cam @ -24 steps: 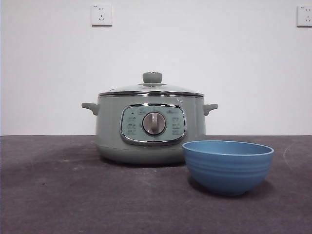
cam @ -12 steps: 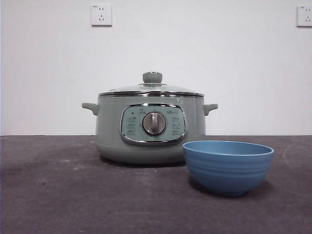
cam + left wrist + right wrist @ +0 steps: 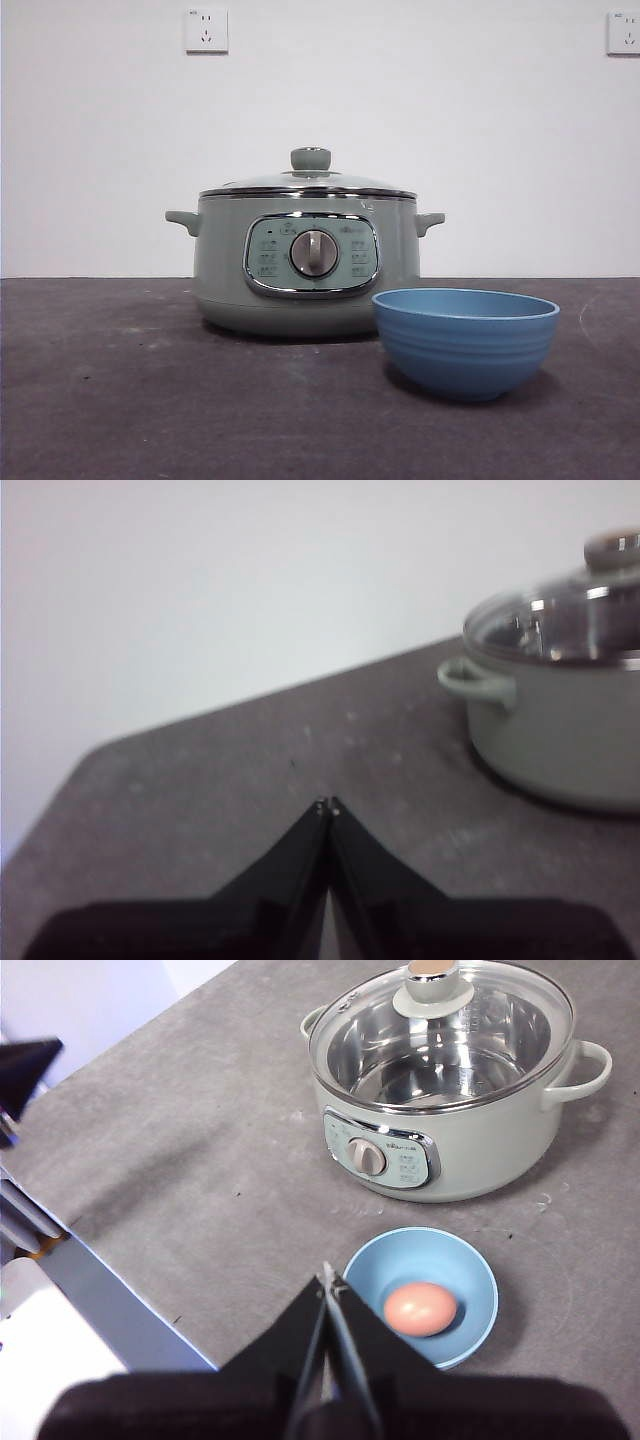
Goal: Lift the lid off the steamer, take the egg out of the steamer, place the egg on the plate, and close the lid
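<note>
Right wrist view shows the egg in the bowl just ahead of the empty, closed right end effector, lid seated on the steamer, so both should simply keep clear.

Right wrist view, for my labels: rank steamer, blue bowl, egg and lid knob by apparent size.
1. steamer
2. blue bowl
3. egg and lid knob: these look alike, and the egg is nearer the camera, so unranked.

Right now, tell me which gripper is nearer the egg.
Right. The right gripper hangs above the table just beside the bowl that holds the egg. The left gripper waits off beyond the steamer, its view showing no egg.
</note>
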Controlling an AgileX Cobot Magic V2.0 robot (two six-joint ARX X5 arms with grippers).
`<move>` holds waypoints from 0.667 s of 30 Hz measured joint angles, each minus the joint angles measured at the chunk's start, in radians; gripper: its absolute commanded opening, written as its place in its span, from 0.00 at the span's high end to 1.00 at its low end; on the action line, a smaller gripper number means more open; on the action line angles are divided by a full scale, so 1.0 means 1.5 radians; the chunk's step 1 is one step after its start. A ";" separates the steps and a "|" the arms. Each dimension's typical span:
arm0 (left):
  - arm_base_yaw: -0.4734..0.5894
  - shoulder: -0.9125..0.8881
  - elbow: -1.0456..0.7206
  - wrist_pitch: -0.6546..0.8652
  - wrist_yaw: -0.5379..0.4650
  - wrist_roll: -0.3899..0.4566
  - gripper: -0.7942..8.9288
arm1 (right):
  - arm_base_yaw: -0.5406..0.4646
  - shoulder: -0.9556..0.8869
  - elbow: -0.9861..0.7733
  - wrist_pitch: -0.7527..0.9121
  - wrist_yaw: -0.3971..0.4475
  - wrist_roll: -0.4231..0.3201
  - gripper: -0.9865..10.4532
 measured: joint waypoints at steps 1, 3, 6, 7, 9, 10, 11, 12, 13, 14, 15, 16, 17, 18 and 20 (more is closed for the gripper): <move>0.000 -0.011 -0.018 0.001 0.000 -0.001 0.92 | 0.000 0.000 0.000 0.000 0.000 0.000 0.93; 0.000 -0.032 -0.050 0.001 0.000 -0.008 0.92 | 0.000 0.000 0.000 0.000 0.000 0.000 0.93; 0.000 -0.065 -0.095 -0.002 -0.001 -0.024 0.92 | 0.000 0.000 0.000 0.000 0.000 0.000 0.93; 0.000 -0.071 -0.102 -0.015 -0.001 -0.031 0.92 | 0.000 0.000 0.000 0.000 0.000 0.000 0.93; 0.001 -0.070 -0.102 -0.043 -0.002 -0.038 0.92 | 0.000 0.000 0.000 0.000 0.000 0.000 0.93; 0.001 -0.070 -0.102 -0.047 -0.003 -0.041 0.92 | 0.000 0.000 0.000 0.000 0.000 0.000 0.93; 0.001 -0.070 -0.102 -0.047 -0.003 -0.043 0.92 | 0.000 0.000 0.000 0.000 0.000 0.000 0.93; 0.001 -0.070 -0.102 -0.047 -0.003 -0.043 0.92 | 0.000 0.000 0.000 0.000 0.000 0.000 0.93; 0.001 -0.071 -0.102 -0.047 -0.003 -0.046 0.92 | 0.000 0.000 0.000 0.000 0.000 0.000 0.93; 0.001 -0.070 -0.102 -0.047 -0.003 -0.047 0.92 | 0.000 0.000 0.000 0.000 0.000 0.000 0.93; 0.001 -0.070 -0.102 -0.046 -0.003 -0.048 0.92 | 0.000 0.000 0.000 0.000 0.000 0.000 0.93; 0.001 -0.071 -0.102 -0.046 -0.003 -0.048 0.92 | 0.000 0.000 0.000 0.000 0.000 0.000 0.93; 0.001 -0.070 -0.102 -0.046 -0.002 -0.049 0.92 | 0.000 0.000 0.000 0.000 0.000 0.000 0.93; 0.001 -0.071 -0.102 -0.046 -0.002 -0.049 0.92 | 0.000 0.000 0.000 0.000 0.000 0.000 0.93; 0.001 -0.071 -0.102 -0.046 -0.002 -0.050 0.92 | 0.000 0.000 0.000 0.000 0.000 0.000 0.93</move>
